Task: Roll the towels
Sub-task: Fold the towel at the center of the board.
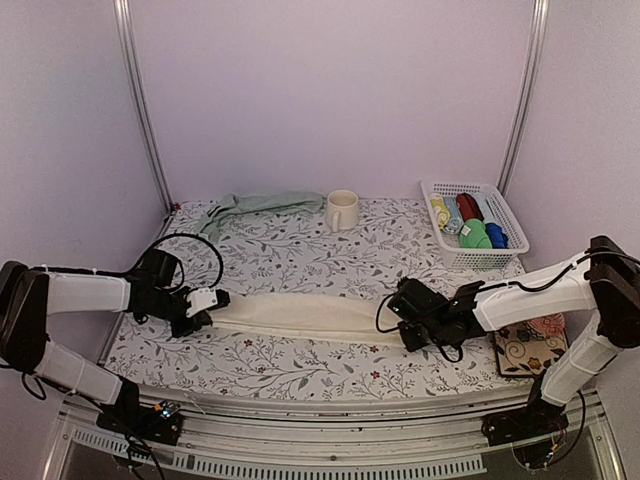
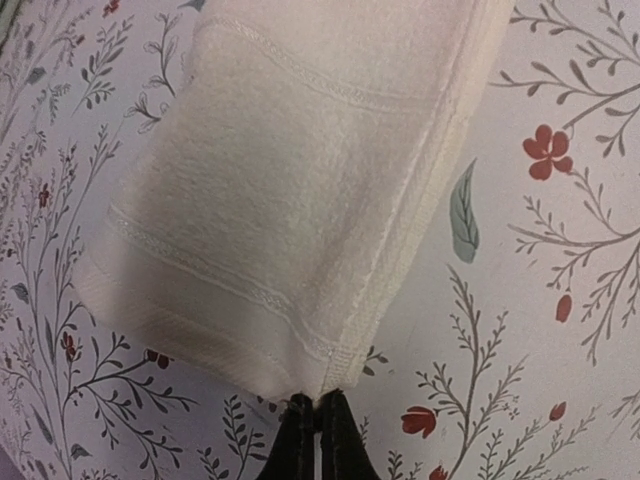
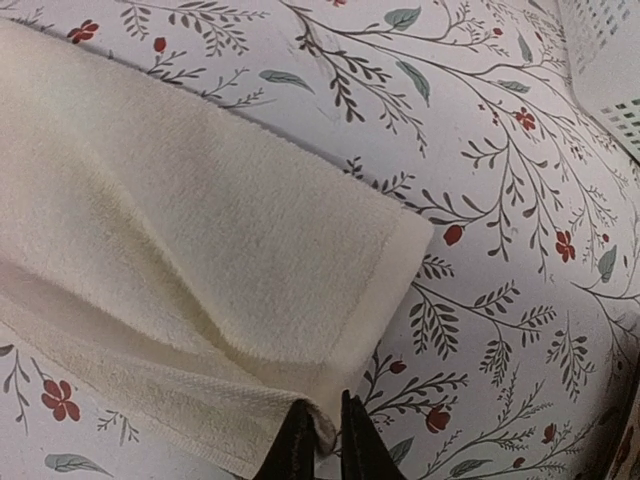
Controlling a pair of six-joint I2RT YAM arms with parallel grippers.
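The cream towel (image 1: 290, 315) is seen laid out as a long, narrow folded strip across the near half of the table (image 1: 300, 262), and it is gripped at both ends. At the left end, the left gripper (image 2: 316, 408) is clamped tight, its fingertips pressed together right at the hemmed corner, which appears to be pinched there. At the right end, the right gripper (image 3: 320, 435) is closed on the other hem, with only a sliver of gap showing and the corner of cloth tucked between the jaws. The strip is judged to be held this way so that the fold lies flat and straight before any rolling is begun; no roll has been formed yet. The sage green towel (image 1: 262, 203) is seen crumpled at the back, just beside the mug (image 1: 341, 210), with the basket (image 1: 458, 185) well off to the right.
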